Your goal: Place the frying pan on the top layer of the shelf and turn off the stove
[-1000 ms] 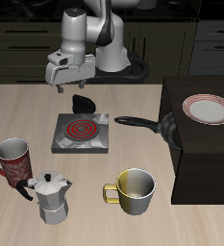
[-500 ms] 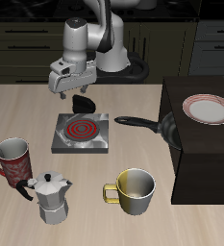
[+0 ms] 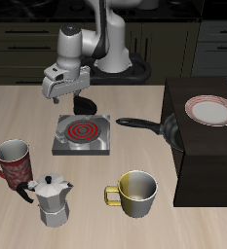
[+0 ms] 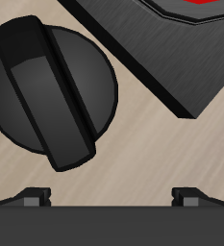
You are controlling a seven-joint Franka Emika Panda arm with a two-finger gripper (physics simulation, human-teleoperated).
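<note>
The stove (image 3: 83, 134) is a grey square hotplate with a red spiral coil; its corner (image 4: 171, 48) shows in the wrist view. Its black knob (image 3: 84, 104) sits on the table just behind it and fills the wrist view (image 4: 54, 91). My gripper (image 3: 68, 96) hangs behind and to the left of that knob, open (image 4: 112, 197), with nothing between its fingertips (image 4: 35, 195). The black frying pan (image 3: 168, 128) lies beside the stove, its handle (image 3: 134, 124) pointing at the stove and its bowl partly hidden against the side of the dark shelf (image 3: 208, 160).
A white red-rimmed plate (image 3: 210, 110) lies on the shelf's top. Near the front edge stand a red mug (image 3: 14, 161), a silver moka pot (image 3: 54, 199) and a yellow-white mug (image 3: 136, 193).
The gripper has come down and shifted slightly sideways beside the knob behind the stove. It stays open. Nothing on the table has moved.
</note>
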